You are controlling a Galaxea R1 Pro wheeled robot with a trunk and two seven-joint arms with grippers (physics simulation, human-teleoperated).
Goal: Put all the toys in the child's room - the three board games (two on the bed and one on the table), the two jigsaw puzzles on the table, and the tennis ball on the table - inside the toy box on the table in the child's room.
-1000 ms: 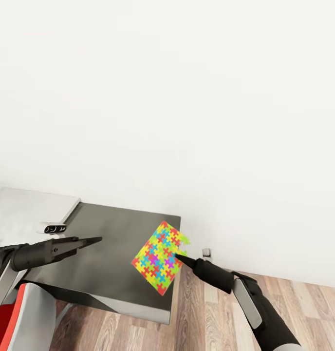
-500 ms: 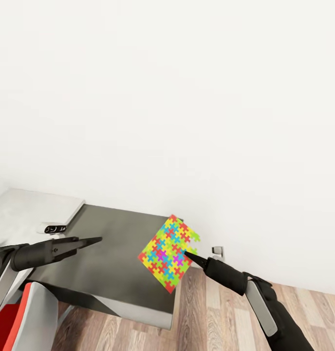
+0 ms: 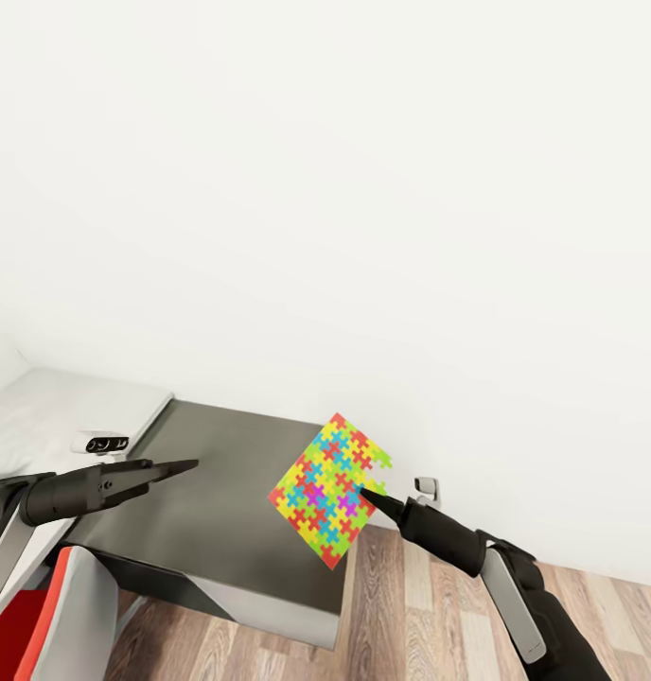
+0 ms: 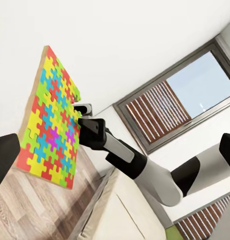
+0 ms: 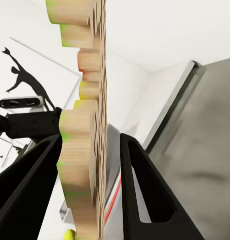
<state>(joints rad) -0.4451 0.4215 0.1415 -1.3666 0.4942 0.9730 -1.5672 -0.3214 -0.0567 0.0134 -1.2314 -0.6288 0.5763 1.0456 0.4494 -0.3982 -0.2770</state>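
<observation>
Dark surface (image 3: pixel 212 492) lying bare between the pincers, open lane. Jigsaw puzzle (image 3: pixel 330 490) hanging tilted at its 3 o'clock corner, blocking there. Wall (image 3: pixel 363 236) closing off 12 o'clock.

Matte black, tapering left gripper (image 3: pixel 179 466) and right gripper (image 3: pixel 371 497) end in slim pointed fingers, each on a rounded black forearm. The right forearm carries a pale grey oblong side panel (image 3: pixel 515 605), with white shell sections further up the arm in the left wrist view. A red-and-light-grey chair shows at the head view's lower left.
</observation>
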